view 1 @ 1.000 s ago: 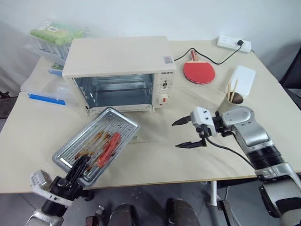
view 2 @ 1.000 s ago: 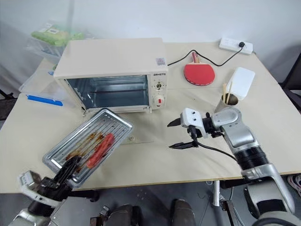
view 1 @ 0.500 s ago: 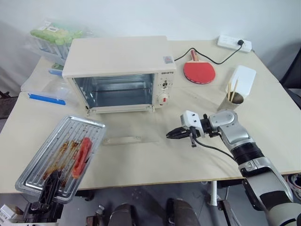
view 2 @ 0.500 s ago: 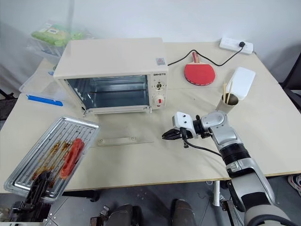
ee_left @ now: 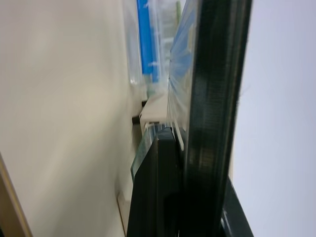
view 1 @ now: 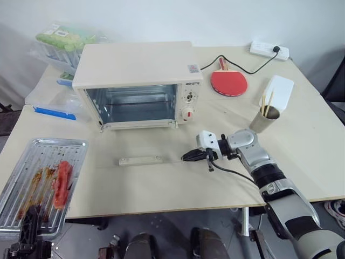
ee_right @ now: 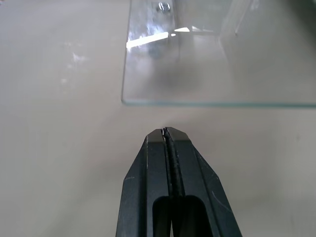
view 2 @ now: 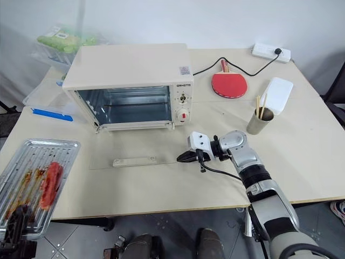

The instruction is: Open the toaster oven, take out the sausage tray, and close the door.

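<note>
The toaster oven (view 1: 137,83) sits toward the back of the pale table (view 1: 226,183), and everything else is easiest placed from it. Its door (view 1: 141,160) hangs fully down, the clear glass lying flat on the tabletop in front of the open cavity, with the cream bar handle at the edge farthest from the oven. The chamber behind it shows bare metal walls and a shelf rail.

The sausage tray (view 1: 38,186) is out of the oven, well off to its front-left, jutting past the table's near-left corner. The red sausage (view 1: 61,183) lies along the ribbed base beside brown grease streaks. The left gripper (view 1: 28,229) pinches the tray's near rim, its two black fingers pressed onto the metal; from the wrist camera the dark finger (ee_left: 210,123) lies flat against the tray's edge.

The right gripper (view 1: 188,156) hovers low in front of the oven's knob side, just beside the right edge of the lowered glass. Its fingers are pressed together with nothing between them, and the wrist camera shows the joined tips (ee_right: 165,134) pointing at the glass edge, close but apart from it.

To the right of the oven lie a red table tennis paddle (view 1: 228,81), a metal cup with chopsticks (view 1: 265,116) and a white box (view 1: 279,91); a power strip (view 1: 268,50) sits at the back-right corner. Clear plastic containers (view 1: 51,105) are stacked to the oven's left.
</note>
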Robot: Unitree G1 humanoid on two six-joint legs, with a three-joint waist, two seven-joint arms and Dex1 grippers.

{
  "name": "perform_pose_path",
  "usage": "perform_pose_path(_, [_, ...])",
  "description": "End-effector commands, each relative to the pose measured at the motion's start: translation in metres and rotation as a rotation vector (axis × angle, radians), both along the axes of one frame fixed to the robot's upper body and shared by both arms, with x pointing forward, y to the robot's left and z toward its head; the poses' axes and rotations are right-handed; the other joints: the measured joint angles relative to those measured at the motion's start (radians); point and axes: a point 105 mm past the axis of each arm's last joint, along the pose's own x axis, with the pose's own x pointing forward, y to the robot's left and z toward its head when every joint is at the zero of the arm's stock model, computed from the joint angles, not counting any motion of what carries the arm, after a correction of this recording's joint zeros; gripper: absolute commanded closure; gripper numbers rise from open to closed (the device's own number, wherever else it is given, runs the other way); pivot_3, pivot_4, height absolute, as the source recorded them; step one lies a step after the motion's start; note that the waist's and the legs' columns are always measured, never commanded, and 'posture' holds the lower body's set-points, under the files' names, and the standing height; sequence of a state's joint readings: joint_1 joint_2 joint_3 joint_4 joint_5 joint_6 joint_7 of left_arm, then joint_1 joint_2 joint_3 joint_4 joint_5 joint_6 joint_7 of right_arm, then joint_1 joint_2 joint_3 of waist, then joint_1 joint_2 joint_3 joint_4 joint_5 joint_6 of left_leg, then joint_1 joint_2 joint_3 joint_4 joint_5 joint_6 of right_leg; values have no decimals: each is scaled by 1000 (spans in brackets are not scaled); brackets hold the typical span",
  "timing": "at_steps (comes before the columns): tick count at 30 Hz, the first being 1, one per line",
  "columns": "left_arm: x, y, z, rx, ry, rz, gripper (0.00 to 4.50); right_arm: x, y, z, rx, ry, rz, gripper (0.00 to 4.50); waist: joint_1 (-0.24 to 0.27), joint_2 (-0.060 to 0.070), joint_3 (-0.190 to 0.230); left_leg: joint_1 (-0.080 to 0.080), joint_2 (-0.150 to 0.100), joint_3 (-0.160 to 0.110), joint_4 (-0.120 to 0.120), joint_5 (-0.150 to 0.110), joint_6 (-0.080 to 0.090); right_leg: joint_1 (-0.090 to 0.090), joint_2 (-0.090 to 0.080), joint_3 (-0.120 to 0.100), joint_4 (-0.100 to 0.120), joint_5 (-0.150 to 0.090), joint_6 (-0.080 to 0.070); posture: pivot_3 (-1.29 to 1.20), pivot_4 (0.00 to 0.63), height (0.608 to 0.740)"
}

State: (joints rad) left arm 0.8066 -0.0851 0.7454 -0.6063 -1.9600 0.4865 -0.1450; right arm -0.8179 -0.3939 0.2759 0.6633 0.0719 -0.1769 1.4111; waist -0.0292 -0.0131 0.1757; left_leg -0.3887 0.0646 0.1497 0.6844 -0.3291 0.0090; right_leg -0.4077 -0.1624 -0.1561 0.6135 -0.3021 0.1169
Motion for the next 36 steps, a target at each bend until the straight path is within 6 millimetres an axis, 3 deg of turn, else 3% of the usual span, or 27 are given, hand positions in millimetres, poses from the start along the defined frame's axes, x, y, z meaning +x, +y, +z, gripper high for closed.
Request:
perform_pose_path(1, [-8,8,5,18,-23,49,4500,1,5,22,42,-50,27,4440,0,0,0,0,0,0,0,0,0,0,0,0,0,0,0,0,150,740])
perform_pose_path(8, [-24,22,1,32,-8,128,4500,3,14,62,127,-82,58,4440,-4,0,0,0,1,0,0,0,0,-1,1,0,0,0,0,0,150,740])
perform_pose_path(13, [-30,22,-5,14,6,140,4500,-1,19,72,153,-84,84,4440,-2,0,0,0,1,0,0,0,0,-1,1,0,0,0,0,0,150,740])
perform_pose_path(19, [-30,18,-10,-12,20,125,4500,5,25,105,228,-111,80,4440,-2,0,0,-1,1,0,0,0,0,-1,1,0,3,0,0,0,150,740])
perform_pose_path(24, [-19,9,-17,-40,47,31,4500,13,28,130,282,-158,58,4440,-3,0,0,-1,1,0,0,0,0,-1,1,0,5,0,0,0,150,740])
perform_pose_path(27, [-2,-3,-18,-28,89,-123,4500,7,26,140,284,-150,86,4440,1,0,0,-1,1,0,0,0,0,-1,1,0,5,0,0,0,150,740])
perform_pose_path(31, [27,-18,-18,40,165,-385,4500,-14,13,133,201,-73,182,4440,5,0,0,-1,1,-2,0,0,0,-2,1,0,6,0,-1,0,150,740])
perform_pose_path(36, [53,-22,-21,123,254,-601,4500,-24,2,120,124,-57,191,4440,-1,0,0,-1,1,-1,-1,0,0,-2,1,0,7,-1,-1,0,150,740])
